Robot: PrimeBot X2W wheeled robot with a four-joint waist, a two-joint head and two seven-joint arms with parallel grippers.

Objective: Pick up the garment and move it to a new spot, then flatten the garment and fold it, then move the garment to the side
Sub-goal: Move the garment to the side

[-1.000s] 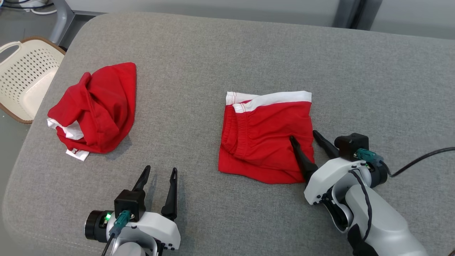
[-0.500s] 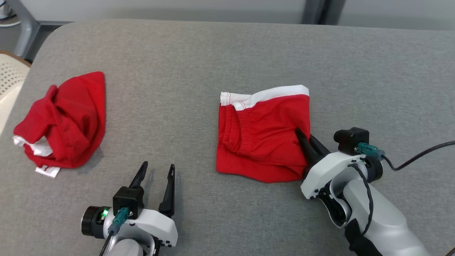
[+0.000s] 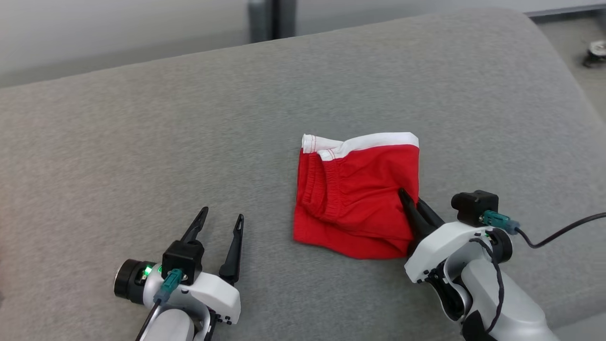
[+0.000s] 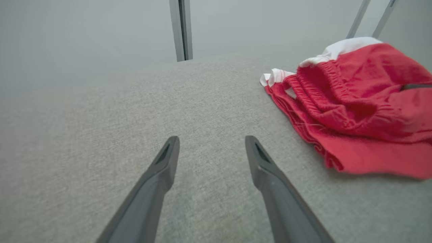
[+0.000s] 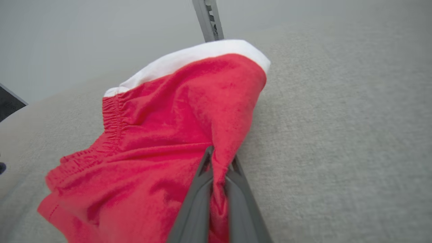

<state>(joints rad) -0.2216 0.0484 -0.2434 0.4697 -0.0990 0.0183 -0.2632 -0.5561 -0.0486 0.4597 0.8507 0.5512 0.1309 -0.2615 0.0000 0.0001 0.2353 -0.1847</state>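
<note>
A folded red garment (image 3: 355, 194) with a white band along its far edge lies on the grey cushioned surface (image 3: 142, 142). My right gripper (image 3: 411, 199) is shut on the garment's right edge; in the right wrist view its fingers (image 5: 202, 189) pinch a fold of the red garment (image 5: 162, 141). My left gripper (image 3: 220, 220) stands open at the lower left, well to the left of the garment, with nothing between its fingers (image 4: 162, 165). In the left wrist view the garment (image 4: 357, 101) lies at the right.
The grey surface's right edge curves down at the far right, with floor and a small object (image 3: 595, 52) beyond it. A dark vertical post (image 3: 263, 19) stands behind the far edge. A black cable (image 3: 558, 232) trails right from my right wrist.
The head camera has turned right, so the second red garment and the basket have left view. My right gripper has shut on the folded garment's right edge. The left gripper stays open.
</note>
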